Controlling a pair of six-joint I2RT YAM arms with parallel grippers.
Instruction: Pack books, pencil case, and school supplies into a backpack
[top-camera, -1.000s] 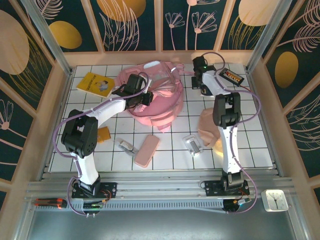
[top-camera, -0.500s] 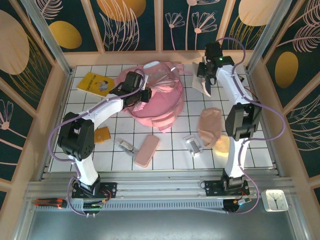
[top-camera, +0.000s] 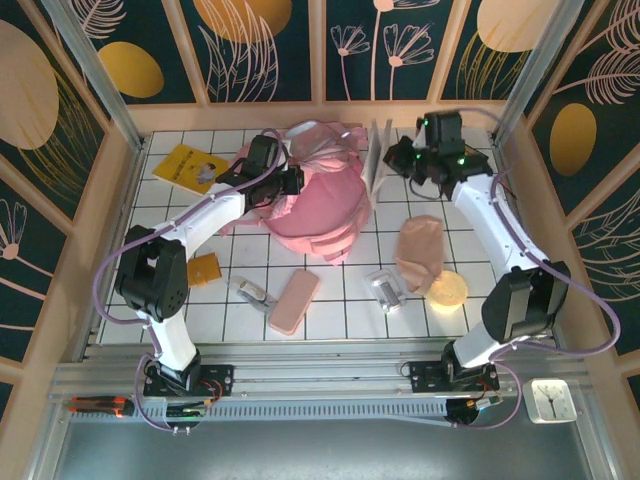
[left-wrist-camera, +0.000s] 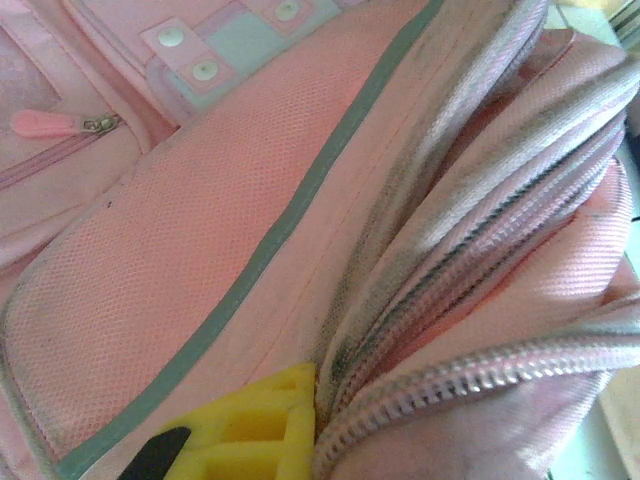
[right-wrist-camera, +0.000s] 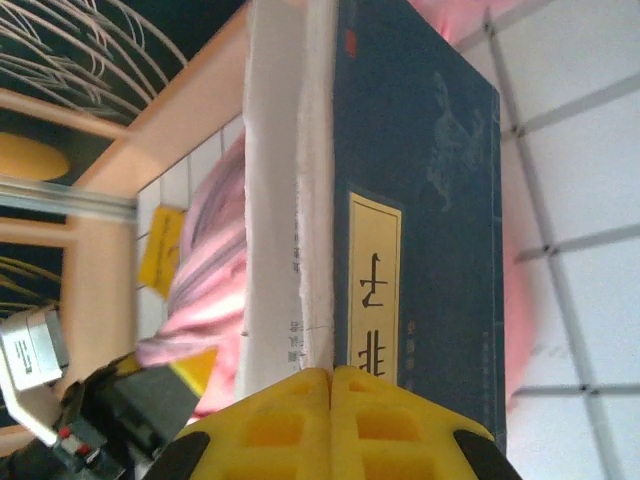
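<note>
Gripping navy book (right-wrist-camera: 440, 180); pale label (right-wrist-camera: 375, 290) bears dark characters.

table (top-camera: 500, 300) white grid | backpack (top-camera: 325, 215) under left gripper (top-camera: 289, 189) | yellow book (top-camera: 190, 167) to its left | pad (top-camera: 207, 268), clips (top-camera: 252, 293), pencil case (top-camera: 293, 301) — nearside of it | tan cloth (top-camera: 420, 250), pale disc (top-camera: 447, 290) — nearside of right gripper (top-camera: 385, 163)

Spotting a soft tan pouch (top-camera: 418, 250) lying slumped right of centre on the white gridded tabletop (top-camera: 505, 300). Noting a pale yellow round disc (top-camera: 447, 290) sitting just beside its lower right edge. Making out a small white square, possibly a clock (top-camera: 550, 400), resting at the lower right corner. Seeing dark panels (top-camera: 275, 45) with gold leaf drawings running along the top.
</note>
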